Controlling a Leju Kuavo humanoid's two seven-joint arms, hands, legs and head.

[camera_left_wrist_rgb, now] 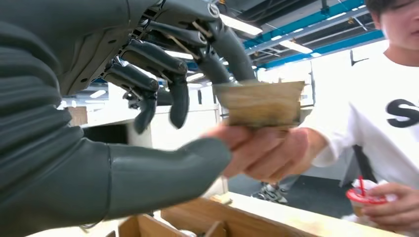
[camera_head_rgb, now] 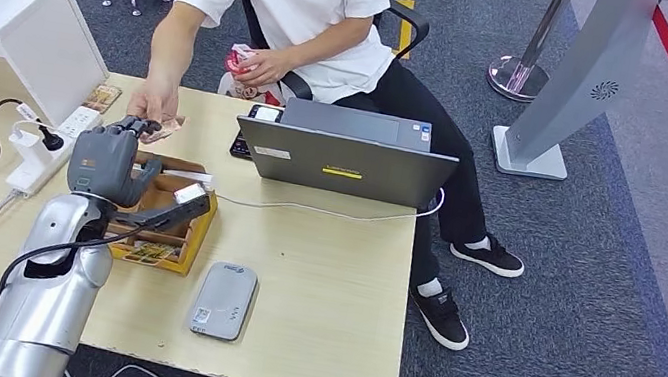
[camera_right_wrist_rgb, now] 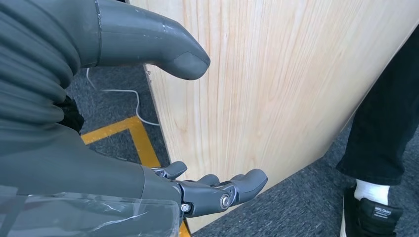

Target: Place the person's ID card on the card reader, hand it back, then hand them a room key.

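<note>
My left hand (camera_head_rgb: 108,160): raised over the far left part of the bench (camera_head_rgb: 316,277), above the wooden tray (camera_head_rgb: 164,227). My fingers (camera_left_wrist_rgb: 163,59) are curled loosely and my thumb (camera_left_wrist_rgb: 163,173) stands apart from them.
Card (camera_left_wrist_rgb: 260,103): a brownish card, upright, at the tips of my left hand. One of my fingertips reaches its upper edge, but I cannot tell whether I am pinching it.
Person's hand (camera_left_wrist_rgb: 269,150): holds the card from below; its fingers lie just beside my thumb. In the head view this hand (camera_head_rgb: 153,104) meets mine at the far edge of the bench.
My right hand (camera_right_wrist_rgb: 197,190): hangs low beside the wooden side panel (camera_right_wrist_rgb: 276,84) of the bench, fingers spread, holding nothing.
Card reader (camera_head_rgb: 224,300): a flat grey device lying on the bench, nearer to me than the tray and well apart from the card.
Laptop (camera_head_rgb: 345,160): open on the bench's far side, its lid towards me.
Person (camera_head_rgb: 299,1): seated behind the bench in a white shirt; the other hand (camera_head_rgb: 263,66) holds a small red and white thing.
Power strip (camera_head_rgb: 48,148): white, to the left of my left hand, with a plug in it.
</note>
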